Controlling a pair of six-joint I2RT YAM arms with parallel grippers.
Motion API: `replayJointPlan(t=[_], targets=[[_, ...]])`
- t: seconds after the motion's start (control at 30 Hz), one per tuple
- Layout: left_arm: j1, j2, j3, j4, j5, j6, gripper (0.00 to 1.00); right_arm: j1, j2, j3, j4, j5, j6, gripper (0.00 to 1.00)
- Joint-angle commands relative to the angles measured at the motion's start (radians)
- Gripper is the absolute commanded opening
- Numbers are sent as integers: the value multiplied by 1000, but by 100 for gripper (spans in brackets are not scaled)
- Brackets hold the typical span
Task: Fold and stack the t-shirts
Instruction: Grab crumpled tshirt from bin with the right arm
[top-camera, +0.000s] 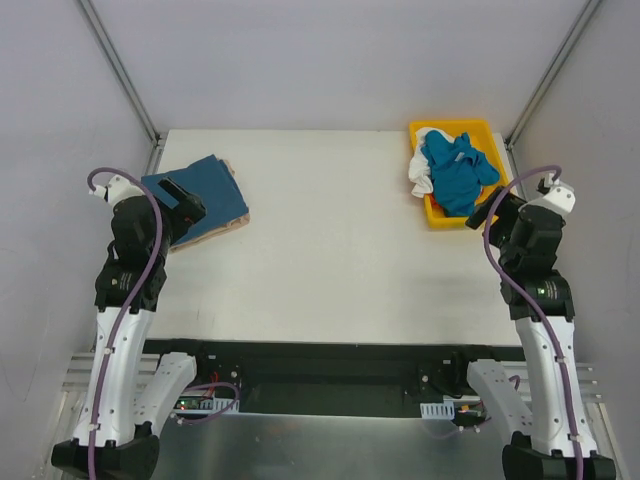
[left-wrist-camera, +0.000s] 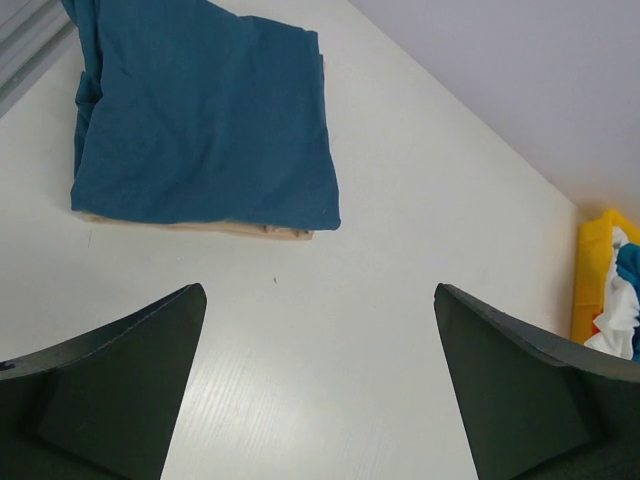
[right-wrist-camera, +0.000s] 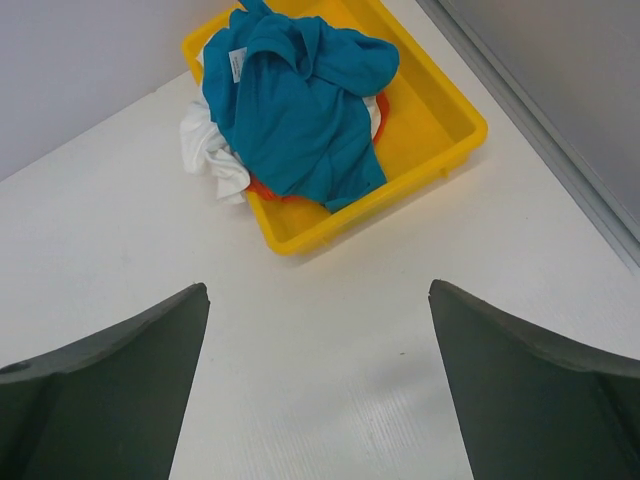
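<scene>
A folded slate-blue t-shirt (top-camera: 205, 188) lies on a folded beige t-shirt (top-camera: 230, 225) at the table's far left; both show in the left wrist view, blue (left-wrist-camera: 200, 120) over beige (left-wrist-camera: 270, 231). A crumpled bright teal-blue t-shirt (top-camera: 458, 172) lies in the yellow tray (top-camera: 455, 216) at the far right, also in the right wrist view (right-wrist-camera: 295, 105). My left gripper (top-camera: 183, 196) is open and empty over the near edge of the stack (left-wrist-camera: 320, 300). My right gripper (top-camera: 487, 212) is open and empty just near of the tray (right-wrist-camera: 318, 300).
White cloth (top-camera: 421, 170) and a bit of orange cloth (right-wrist-camera: 262, 190) lie under the teal shirt in the tray (right-wrist-camera: 440, 110). Grey walls and metal rails (top-camera: 120, 70) close in the white table (top-camera: 330, 260) on three sides.
</scene>
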Motion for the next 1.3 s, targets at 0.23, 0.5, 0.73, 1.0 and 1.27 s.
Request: replayJointPlan(t=[0.23,0.5,0.73,1.0,1.27], targets=[[10,173,61,-11,63,-7,99,-4,437,397,6,-68,-80,96],[10,254,64,-13,120,-5,99,-4,974,806,-46,-63,-40,96],[10,285,62,-13,143,4,99,-3,1324,1091,-112,-47,15,70],[10,240,55,-13,146,1,99,-2,1210,1124,-66,-70,3,1],[10,200,42,-11,180,-14,99,44,863,1047,101,-345,-93,1]])
